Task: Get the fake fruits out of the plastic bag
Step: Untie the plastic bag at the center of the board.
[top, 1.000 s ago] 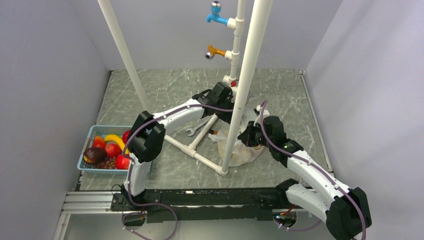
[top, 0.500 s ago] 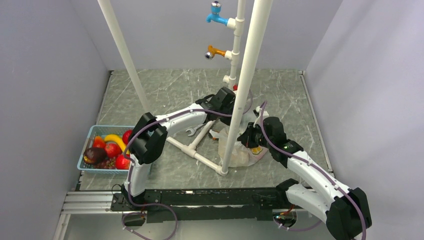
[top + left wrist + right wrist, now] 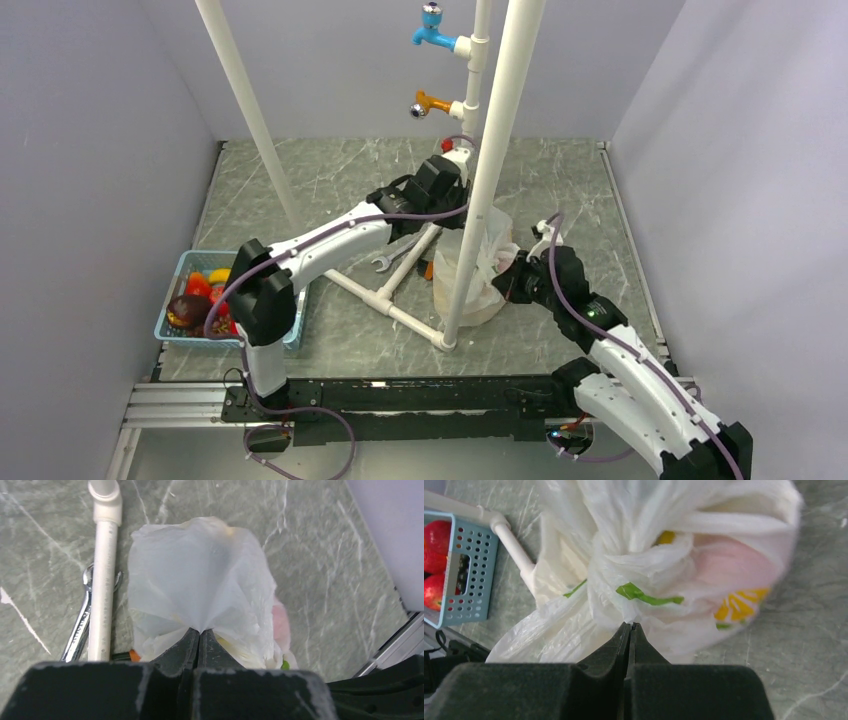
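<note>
The translucent white plastic bag (image 3: 488,285) stood bunched upright on the table (image 3: 330,180), fake fruits (image 3: 734,567) showing pink, yellow and orange through its crinkled skin.

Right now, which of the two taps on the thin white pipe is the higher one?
The blue tap is the higher one. The orange tap sits below it on the same upright pipe. In the top view, both stick out to the left.

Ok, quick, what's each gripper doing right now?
Left gripper: jaws shut, pinching the bag.
Right gripper: jaws shut, pinching the bag too.
</note>
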You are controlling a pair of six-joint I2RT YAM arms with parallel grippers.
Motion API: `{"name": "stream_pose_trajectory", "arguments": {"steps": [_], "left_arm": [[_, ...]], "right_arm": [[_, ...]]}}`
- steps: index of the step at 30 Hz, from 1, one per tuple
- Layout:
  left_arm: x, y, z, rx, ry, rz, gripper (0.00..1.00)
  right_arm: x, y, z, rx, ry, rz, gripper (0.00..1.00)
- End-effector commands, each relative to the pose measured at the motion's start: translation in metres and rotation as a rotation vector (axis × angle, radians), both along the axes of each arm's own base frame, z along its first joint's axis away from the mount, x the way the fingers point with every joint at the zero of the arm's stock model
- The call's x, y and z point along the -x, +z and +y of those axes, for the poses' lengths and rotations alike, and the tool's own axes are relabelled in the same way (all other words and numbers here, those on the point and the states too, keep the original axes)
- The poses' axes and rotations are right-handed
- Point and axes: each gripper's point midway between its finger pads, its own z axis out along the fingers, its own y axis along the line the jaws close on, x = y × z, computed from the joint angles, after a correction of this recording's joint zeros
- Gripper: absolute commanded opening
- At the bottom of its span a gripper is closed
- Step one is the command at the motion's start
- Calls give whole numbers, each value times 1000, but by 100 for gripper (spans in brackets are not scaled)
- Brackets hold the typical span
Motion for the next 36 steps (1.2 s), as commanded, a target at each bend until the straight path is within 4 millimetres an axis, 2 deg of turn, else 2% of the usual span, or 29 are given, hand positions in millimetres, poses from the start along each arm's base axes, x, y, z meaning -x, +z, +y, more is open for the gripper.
{"name": "stream_pose_trajectory", "arguments": {"steps": [1, 6, 9, 11, 13, 15, 19, 21, 22, 24, 28, 31, 36], "left_arm": [[-15, 57, 17, 125, 195, -56, 0], [-17, 46, 30, 115, 244, -36, 0], [-16, 35, 28, 152, 205, 18, 0], [-13, 31, 24, 185, 167, 47, 0], [-8, 29, 21, 201, 144, 69, 0], [1, 28, 16, 231, 114, 107, 0], [15, 21, 8, 272, 53, 156, 0], [20, 18, 9, 269, 45, 172, 0], [21, 18, 10, 269, 40, 176, 0], [23, 19, 11, 263, 39, 176, 0], [19, 29, 16, 257, 52, 143, 0], [19, 38, 13, 272, 39, 133, 0], [21, 36, 9, 309, 38, 156, 0]], "right_arm": [[15, -4, -17, -5, -104, 50, 0], [28, 11, -23, -98, -159, 13, 0], [32, 29, -28, -135, -177, -34, 2], [35, 42, -30, -141, -171, -70, 7], [36, 55, -28, -160, -150, -110, 18], [34, 68, -24, -151, -108, -152, 21], [23, 99, -19, -60, -8, -268, 33], [12, 109, -20, -19, -8, -290, 48], [8, 113, -16, -4, 13, -296, 50], [2, 109, -5, 26, 81, -267, 52], [-8, 83, 10, 116, 204, -166, 57], [-17, 73, 11, 136, 187, -134, 63], [-26, 56, 14, 153, 187, -88, 64]]}}
